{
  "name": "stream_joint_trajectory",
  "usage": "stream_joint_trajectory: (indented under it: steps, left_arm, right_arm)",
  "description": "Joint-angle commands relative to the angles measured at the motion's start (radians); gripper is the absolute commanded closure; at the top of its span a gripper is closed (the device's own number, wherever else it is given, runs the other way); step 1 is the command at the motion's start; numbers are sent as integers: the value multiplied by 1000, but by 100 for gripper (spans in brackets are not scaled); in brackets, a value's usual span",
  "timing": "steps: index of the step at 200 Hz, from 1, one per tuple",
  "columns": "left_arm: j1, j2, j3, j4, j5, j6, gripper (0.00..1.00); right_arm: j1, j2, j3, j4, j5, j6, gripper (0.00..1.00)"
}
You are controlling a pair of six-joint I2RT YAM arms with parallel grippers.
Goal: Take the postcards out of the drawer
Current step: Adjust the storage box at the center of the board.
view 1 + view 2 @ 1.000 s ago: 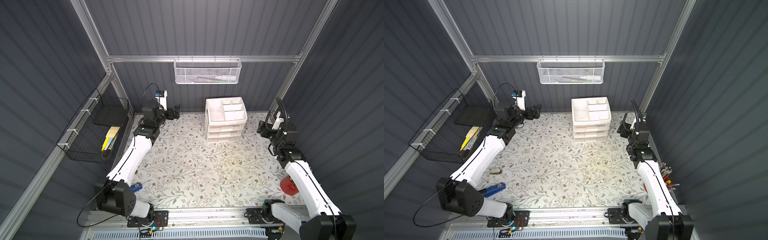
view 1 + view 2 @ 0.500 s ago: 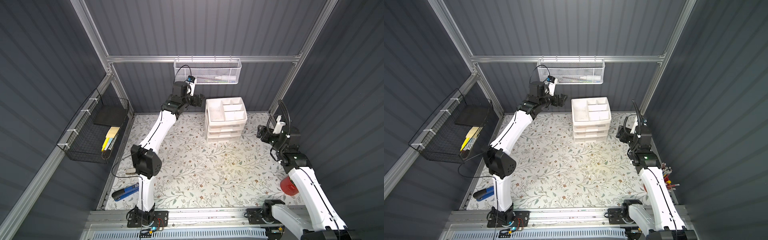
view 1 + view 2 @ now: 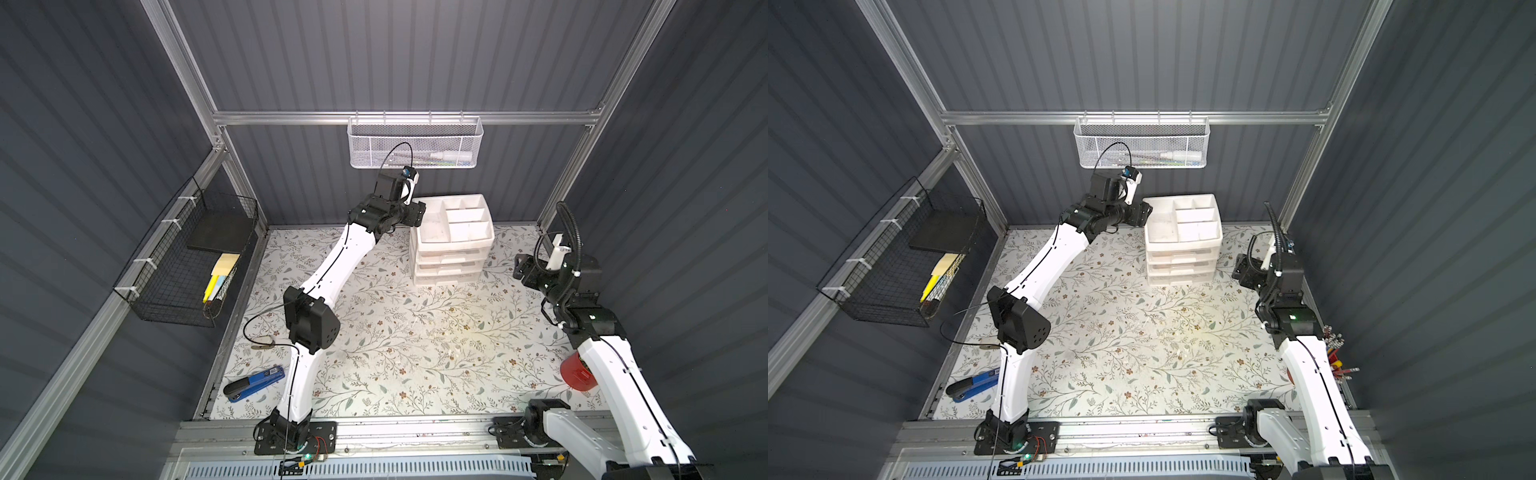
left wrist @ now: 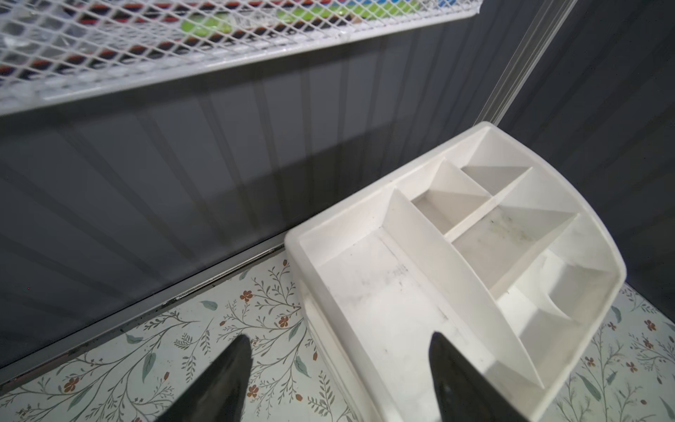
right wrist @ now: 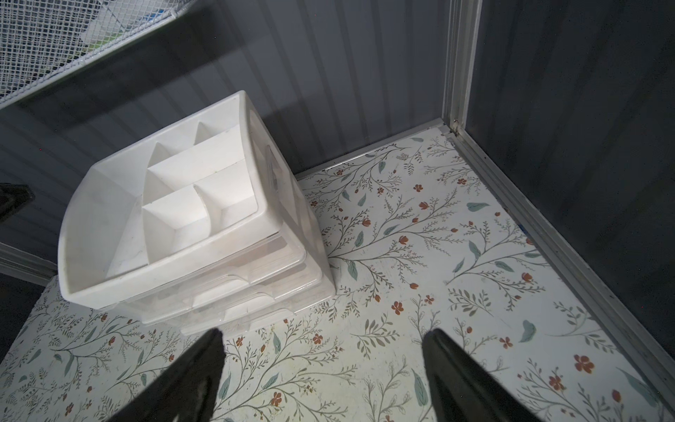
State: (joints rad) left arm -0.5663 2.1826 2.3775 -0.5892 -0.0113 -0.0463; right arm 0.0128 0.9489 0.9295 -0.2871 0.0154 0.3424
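The white plastic drawer box [image 3: 451,259] stands at the back of the flowered table mat [image 3: 415,340], close to the grey back wall. It has 3 cloudy drawers, 1 on top of the other, and all 3 are pushed in. On top sits an open tray split into 6 parts. The postcards cannot be seen in any view. The drawer fronts are too cloudy to show what is inside.

The left gripper [image 3: 415,212] is held up high at the back left corner of the drawer box, level with the top tray. Its 2 black fingers [image 4: 226,372] are spread apart with nothing between them. 1 hangs over the mat and 1 over the corner of the tray.

The right gripper [image 3: 520,268] floats above the mat to the right of the drawer box and does not touch it. Its 2 fingers [image 5: 449,365] are spread wide too and hold nothing.

A white mesh basket [image 3: 415,141] hangs on the back wall above the drawer box. A black wire basket [image 3: 174,291] on the left wall holds yellow pads [image 3: 224,266]. A blue stapler [image 3: 253,384] lies at the front left of the mat. A red cup [image 3: 575,372] peeks out from behind the right arm.
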Motion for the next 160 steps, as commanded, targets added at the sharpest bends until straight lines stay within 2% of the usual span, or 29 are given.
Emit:
stream_joint_trajectory:
  steps: [1,58,101,160]
  left_arm:
    - [-11,14,0,-41,-47,-35,29]
    - [-44,63,37,-70,-146,-116,42]
    - [-60,81,39,-63,-147,-148,44]
    - [-65,79,39,-66,-166,-188,61]
  right_arm:
    - [7,-4,-9,-9,-17,23,13]
    - [9,-11,-30,-16,-15,18,13]
    - [9,-12,-41,-12,-14,12,12]
    - [9,-6,-50,-14,-16,21,12]
